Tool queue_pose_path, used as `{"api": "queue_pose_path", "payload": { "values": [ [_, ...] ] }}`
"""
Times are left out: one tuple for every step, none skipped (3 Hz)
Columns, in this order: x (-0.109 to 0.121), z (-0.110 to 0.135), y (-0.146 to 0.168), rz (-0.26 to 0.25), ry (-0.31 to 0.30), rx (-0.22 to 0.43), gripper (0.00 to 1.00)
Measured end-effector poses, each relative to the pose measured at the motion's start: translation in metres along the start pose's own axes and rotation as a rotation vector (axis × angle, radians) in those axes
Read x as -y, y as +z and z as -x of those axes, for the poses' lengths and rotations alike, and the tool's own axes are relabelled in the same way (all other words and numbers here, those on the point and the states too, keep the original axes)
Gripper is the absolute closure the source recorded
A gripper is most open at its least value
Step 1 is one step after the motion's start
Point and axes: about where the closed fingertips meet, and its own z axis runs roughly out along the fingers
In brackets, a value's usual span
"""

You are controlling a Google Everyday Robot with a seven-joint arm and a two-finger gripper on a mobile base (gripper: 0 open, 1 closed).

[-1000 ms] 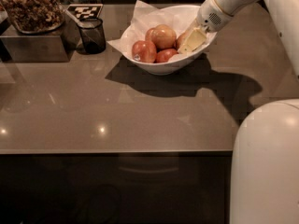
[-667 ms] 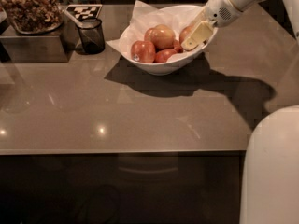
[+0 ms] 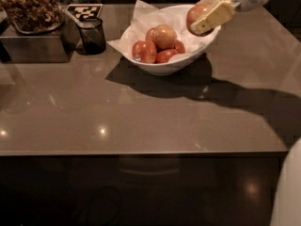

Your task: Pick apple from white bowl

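The white bowl with crumpled paper lining stands on the counter at the upper middle of the camera view. Several apples lie in it, with the largest pale one on top and a deep red one at the left. My gripper is at the bowl's right rim, shut on a red and yellow apple, which it holds above the rim. A cream finger lies across the apple's front.
A small dark glass cup stands left of the bowl. A clear jar heaped with brown snacks stands at the far left, with a black-and-white marker tag behind the cup. The brown counter's front edge runs across the lower middle.
The gripper has risen out of the bowl's right side with the apple in its fingers. The arm has drawn up and to the right.
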Motion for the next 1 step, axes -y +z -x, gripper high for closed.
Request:
{"api": "queue_pose_path", "payload": {
  "values": [
    [-0.0160, 0.0172, -0.0302, -0.028, -0.031, 0.069, 1.00]
  ]
}}
